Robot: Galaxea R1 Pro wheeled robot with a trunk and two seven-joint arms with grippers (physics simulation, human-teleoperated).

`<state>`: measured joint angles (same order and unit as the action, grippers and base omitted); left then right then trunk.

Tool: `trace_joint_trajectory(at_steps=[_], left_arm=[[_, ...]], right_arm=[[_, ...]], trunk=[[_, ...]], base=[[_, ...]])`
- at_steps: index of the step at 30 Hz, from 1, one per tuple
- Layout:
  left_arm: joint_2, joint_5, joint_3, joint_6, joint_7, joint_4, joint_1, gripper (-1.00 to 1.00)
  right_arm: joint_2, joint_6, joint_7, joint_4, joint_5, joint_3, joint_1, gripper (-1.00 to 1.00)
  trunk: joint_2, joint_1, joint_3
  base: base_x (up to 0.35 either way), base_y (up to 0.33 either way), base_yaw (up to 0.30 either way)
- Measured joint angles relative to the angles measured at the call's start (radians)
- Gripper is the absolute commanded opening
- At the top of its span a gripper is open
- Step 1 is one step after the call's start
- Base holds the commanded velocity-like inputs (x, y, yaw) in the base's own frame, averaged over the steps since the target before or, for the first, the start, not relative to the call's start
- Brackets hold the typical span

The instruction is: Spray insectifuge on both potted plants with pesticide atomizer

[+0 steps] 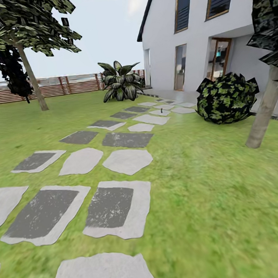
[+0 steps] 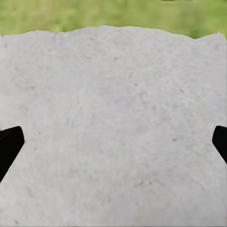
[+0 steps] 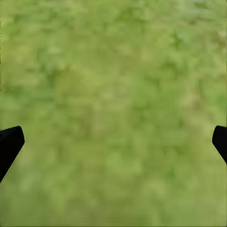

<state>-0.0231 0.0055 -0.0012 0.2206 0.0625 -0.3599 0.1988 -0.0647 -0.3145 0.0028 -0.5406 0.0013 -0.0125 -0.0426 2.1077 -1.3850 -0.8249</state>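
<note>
Lawn (image 1: 228,198), blurred green; flat irregular grey stepping stones (image 1: 128,161) running far to white house (image 1: 197,28); left gripper (image 2: 113,144) spread over rough stone; right gripper (image 3: 113,144) spread over grass.

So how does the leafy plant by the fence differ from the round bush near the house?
The leafy plant has long, broad, pointed leaves fanning upward and outward; the round bush is a compact dome of small, dense foliage. The plant's leaves are pale-streaked grey-green, while the bush is very dark with yellow-green patches. The plant stands farther off, at the far end of the stepping stones; the bush sits nearer, right of them. Both grow from the lawn.
</note>
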Motion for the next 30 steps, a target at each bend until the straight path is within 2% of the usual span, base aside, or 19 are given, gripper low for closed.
trace_joint_trajectory(at_steps=[20, 30], left_arm=[[-0.002, 0.001, 0.003, 0.000, 0.002, 0.000, 0.000, 1.00], [-0.002, 0.000, 0.003, 0.000, 0.001, 0.000, 0.000, 1.00]], right_arm=[[0.000, 0.000, 0.000, 0.002, 0.001, 0.001, 0.000, 1.00], [0.000, -0.001, 0.001, 0.000, 0.001, 0.001, 0.000, 1.00]], trunk=[[0.000, 0.000, 0.000], [0.000, 0.000, 0.000]], base=[[0.283, 0.212, 0.000], [0.320, 0.127, 0.000]])
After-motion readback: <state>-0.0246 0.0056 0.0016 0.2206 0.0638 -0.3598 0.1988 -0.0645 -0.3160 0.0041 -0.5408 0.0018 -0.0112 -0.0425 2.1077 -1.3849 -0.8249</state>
